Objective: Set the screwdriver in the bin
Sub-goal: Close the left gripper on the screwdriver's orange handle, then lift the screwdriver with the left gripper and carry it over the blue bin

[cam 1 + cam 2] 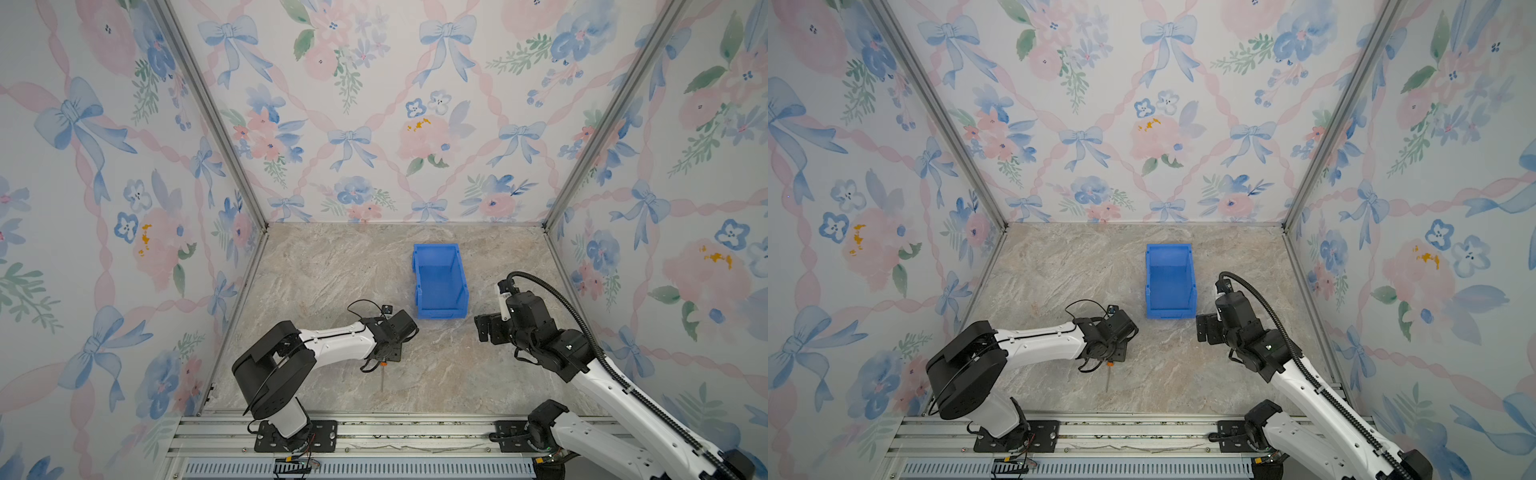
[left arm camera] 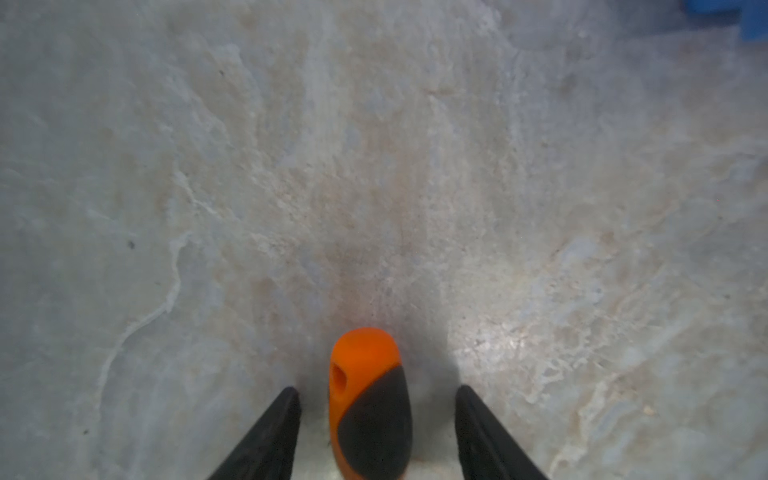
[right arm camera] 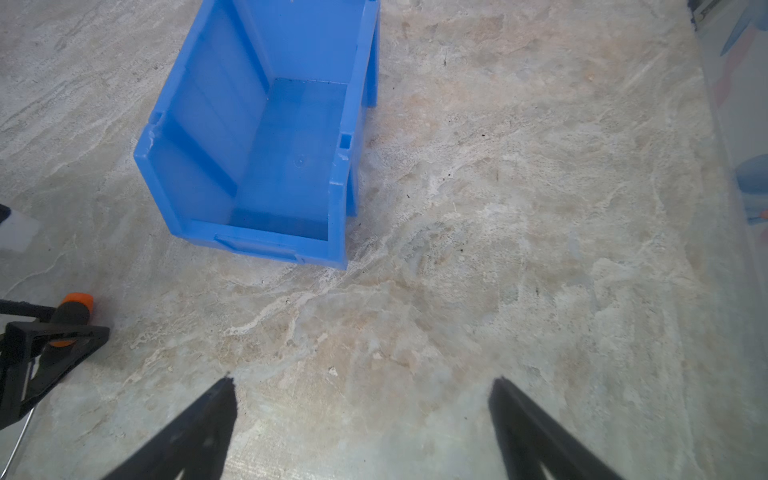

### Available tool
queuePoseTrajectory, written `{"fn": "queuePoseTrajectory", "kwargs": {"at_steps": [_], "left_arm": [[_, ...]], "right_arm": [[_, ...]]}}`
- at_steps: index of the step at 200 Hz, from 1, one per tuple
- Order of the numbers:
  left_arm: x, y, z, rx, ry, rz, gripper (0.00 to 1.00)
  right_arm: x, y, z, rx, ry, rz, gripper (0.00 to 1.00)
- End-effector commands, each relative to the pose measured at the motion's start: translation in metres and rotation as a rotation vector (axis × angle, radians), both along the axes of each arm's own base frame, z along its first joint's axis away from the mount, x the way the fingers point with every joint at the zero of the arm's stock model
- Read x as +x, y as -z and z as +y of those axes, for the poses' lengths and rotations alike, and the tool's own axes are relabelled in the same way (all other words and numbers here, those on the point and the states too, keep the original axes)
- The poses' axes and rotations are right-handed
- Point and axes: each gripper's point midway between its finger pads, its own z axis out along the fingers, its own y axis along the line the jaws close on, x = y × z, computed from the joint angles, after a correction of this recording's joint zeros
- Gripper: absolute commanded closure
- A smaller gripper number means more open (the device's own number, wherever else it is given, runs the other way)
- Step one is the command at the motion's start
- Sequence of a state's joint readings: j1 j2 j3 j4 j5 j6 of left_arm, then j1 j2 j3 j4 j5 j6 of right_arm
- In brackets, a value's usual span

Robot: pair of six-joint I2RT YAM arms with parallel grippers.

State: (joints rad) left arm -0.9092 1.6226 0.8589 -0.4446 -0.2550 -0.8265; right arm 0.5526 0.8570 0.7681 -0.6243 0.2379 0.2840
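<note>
Orange and black plastic fills the space between the two fingers of the left pincer [image 2: 376, 390]: the handle of the screwdriver [image 2: 370, 407] lies on the marbled surface [image 2: 374, 166]. The left wrist view shows a sliver of bare surface on each side of the handle, so the jaws stand part-way apart and straddle it without touching.

In both top views the left wrist hides that handle. Only a speck of orange shows, and the thin grey shaft [image 1: 382, 380] runs out from under the pincer toward the robot's base rail. The shaft does not show in the left wrist view.

The right wrist view shows the same pincer from the side, its black fingers [image 3: 58, 332] down around the orange end of the handle. It also shows the right pincer [image 3: 365, 382] spread wide above bare surface with nothing between its jaws.

The bin [image 1: 435, 248] stands ahead of the right pincer, near it, with its low front lip turned toward both pincers. It lies beyond the left pincer, apart from it, with open surface between them. The right wrist view and both top views show the bin's floor.

Floral wallpaper [image 1: 353, 124] with blue bows rises behind the bin. A white sticker [image 1: 504, 297] on the right arm carries print too small to read.
</note>
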Motion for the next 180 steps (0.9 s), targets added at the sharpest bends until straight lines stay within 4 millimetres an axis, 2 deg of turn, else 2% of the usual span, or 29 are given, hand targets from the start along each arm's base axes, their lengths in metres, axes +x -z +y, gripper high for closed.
{"fn": "queuePoseTrajectory", "kwargs": {"at_steps": [1,43,82,111,135,180], "left_arm": [[-0.005,0.010,0.004,0.044,-0.009,0.030,0.50],[-0.008,0.012,0.004,0.037,-0.033,0.037,0.74],[-0.006,0.000,-0.001,0.001,-0.038,0.013,0.93],[0.003,-0.024,-0.016,-0.042,-0.023,-0.057,0.94],[0.015,-0.051,-0.036,-0.098,-0.010,-0.116,0.94],[0.055,-0.105,-0.089,-0.169,0.069,-0.230,0.94]], "right_arm": [[-0.002,0.003,-0.003,0.004,-0.007,-0.002,0.03],[-0.001,-0.004,-0.008,0.007,0.000,-0.018,0.03],[-0.002,-0.007,-0.012,0.019,0.001,-0.025,0.03],[-0.006,-0.012,-0.016,0.038,0.006,-0.042,0.03],[-0.008,-0.011,-0.019,0.056,0.019,-0.042,0.03],[-0.001,-0.008,-0.025,0.066,0.053,-0.037,0.03]]}}
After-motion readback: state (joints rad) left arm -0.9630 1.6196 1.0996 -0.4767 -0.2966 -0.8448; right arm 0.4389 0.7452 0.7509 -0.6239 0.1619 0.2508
